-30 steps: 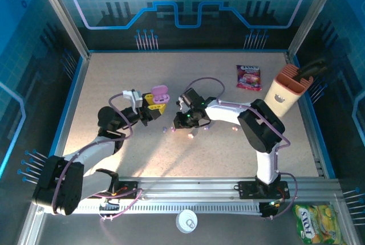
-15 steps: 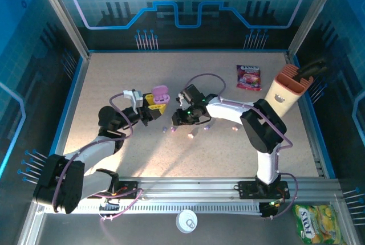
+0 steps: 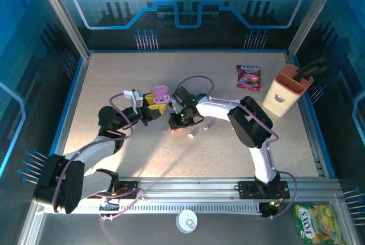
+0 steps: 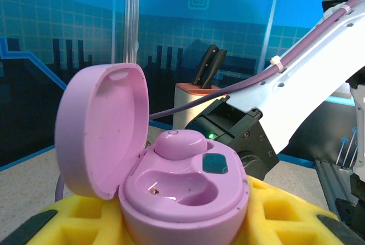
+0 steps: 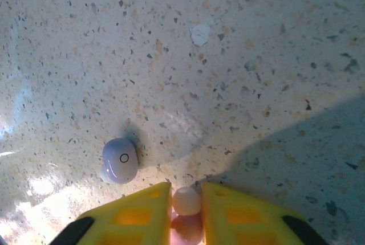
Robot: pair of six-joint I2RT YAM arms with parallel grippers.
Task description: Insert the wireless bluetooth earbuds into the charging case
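Observation:
My left gripper (image 3: 154, 106) is shut on the pink charging case (image 3: 160, 93), held above the table with its lid open. In the left wrist view the charging case (image 4: 182, 191) sits between the yellow fingers (image 4: 74, 222). One pink earbud (image 4: 179, 142) rests in its far slot and the near slot is empty. Just right of the case, my right gripper (image 3: 174, 122) points down at the table. Its yellow fingers (image 5: 137, 213) are shut on a small pink earbud (image 5: 186, 200). A pale lilac earbud (image 5: 120, 159) lies on the table just left of them. More earbuds (image 3: 192, 136) lie loose nearby.
A red snack packet (image 3: 248, 77) lies at the back right. A beige holder (image 3: 285, 90) with black tools stands by the right wall. A white round lid (image 3: 186, 220) and a yellow-green packet (image 3: 316, 222) lie in front of the rail.
My right arm has swung left towards the held case and its gripper now sits closer to it. The left arm and the case have not moved.

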